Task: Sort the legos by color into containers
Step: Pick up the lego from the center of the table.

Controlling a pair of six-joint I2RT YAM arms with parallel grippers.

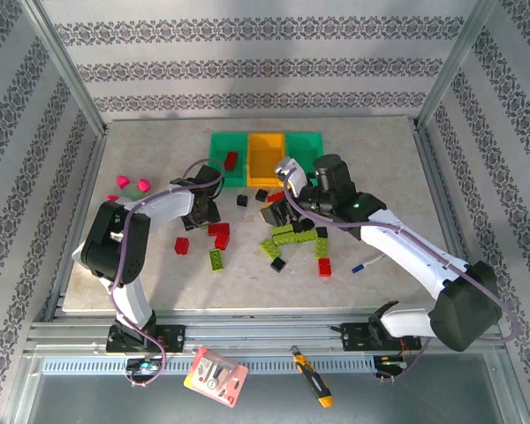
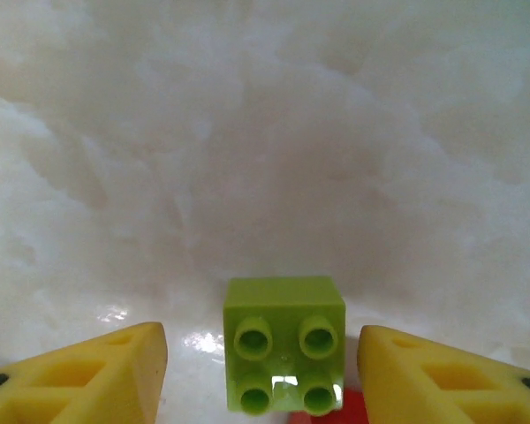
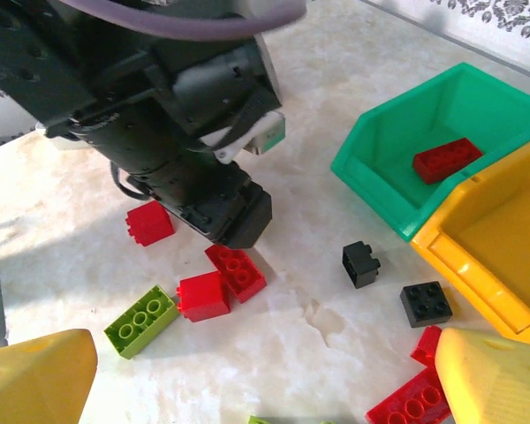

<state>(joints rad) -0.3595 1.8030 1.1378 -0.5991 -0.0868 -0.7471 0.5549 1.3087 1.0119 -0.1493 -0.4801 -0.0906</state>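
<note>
A lime green lego (image 2: 284, 344), two studs by two, lies on the table between the yellow fingers (image 2: 97, 375) of my left gripper (image 2: 262, 355). The jaws stand open with a gap on each side of it. A sliver of red lego (image 2: 358, 411) shows beside it. My right gripper (image 3: 265, 371) is open over scattered legos. Red legos (image 3: 236, 271), a lime lego (image 3: 140, 321) and black legos (image 3: 360, 263) lie ahead of it. At the back stand a green container (image 1: 221, 141), an orange container (image 1: 267, 157) and another green container (image 1: 305, 141). One red lego (image 3: 447, 160) lies in the left green container (image 3: 380, 168).
More lime legos (image 1: 287, 237) and a red one (image 1: 325, 266) are scattered mid-table. A plush toy with pink knobs (image 1: 131, 186) sits at the left and a blue-and-white pen (image 1: 366, 263) at the right. The left arm's wrist (image 3: 159, 115) stands close in front of my right gripper.
</note>
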